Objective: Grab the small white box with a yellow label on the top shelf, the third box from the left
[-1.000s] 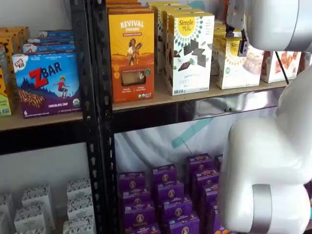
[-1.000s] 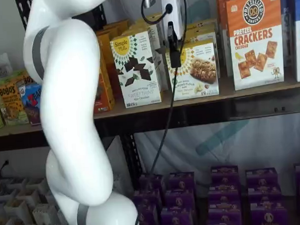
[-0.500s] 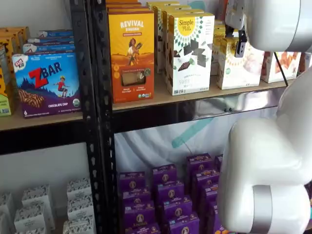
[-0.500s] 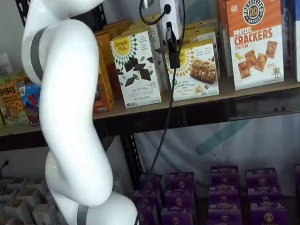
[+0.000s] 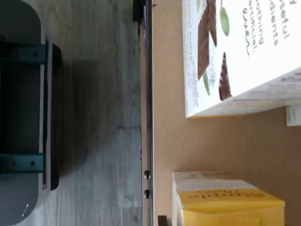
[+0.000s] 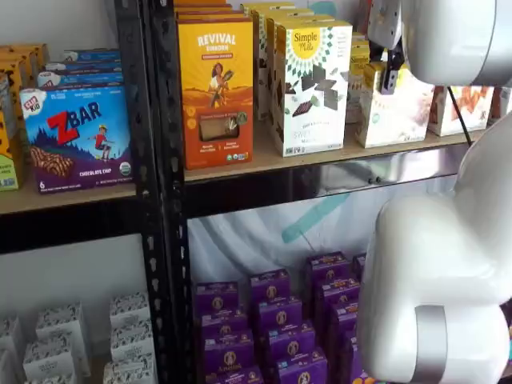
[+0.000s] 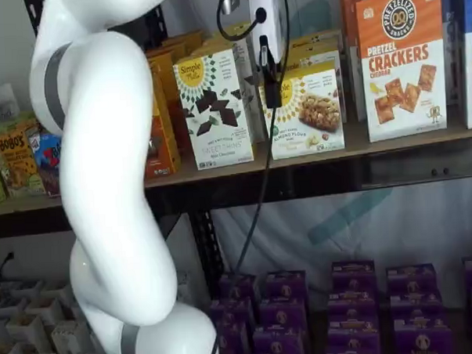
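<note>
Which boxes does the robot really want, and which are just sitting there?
Wanted:
- small white box
- top shelf
- gripper, at that box

Just sitting:
- Revival box
- tall chocolate-squares box
- pretzel crackers box
- ZBar box
- purple boxes

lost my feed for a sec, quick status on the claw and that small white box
Claw at the small white box on the top shelf, black finger over its left edge; grip unclear. Box looks upright on the board. Taller chocolate-square box stands close beside it.
</note>
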You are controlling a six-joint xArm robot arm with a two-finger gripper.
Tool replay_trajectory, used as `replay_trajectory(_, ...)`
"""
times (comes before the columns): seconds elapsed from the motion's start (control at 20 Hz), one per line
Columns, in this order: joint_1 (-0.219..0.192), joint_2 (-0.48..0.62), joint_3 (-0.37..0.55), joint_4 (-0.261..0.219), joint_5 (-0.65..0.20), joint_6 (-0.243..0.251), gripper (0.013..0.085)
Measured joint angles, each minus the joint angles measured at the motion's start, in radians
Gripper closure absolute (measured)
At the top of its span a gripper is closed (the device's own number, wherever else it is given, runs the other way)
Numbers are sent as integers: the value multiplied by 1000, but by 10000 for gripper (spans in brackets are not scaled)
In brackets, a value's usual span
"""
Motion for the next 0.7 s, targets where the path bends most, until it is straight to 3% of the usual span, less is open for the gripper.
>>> replay_trajectory(0.15,-2,-2,2,5,-5,-1,530)
replay_trajectory(0.4,-4,-1,-3,10,-4,-2,650)
replay_trajectory(0.7,-1,2,-9,7,2,1,650)
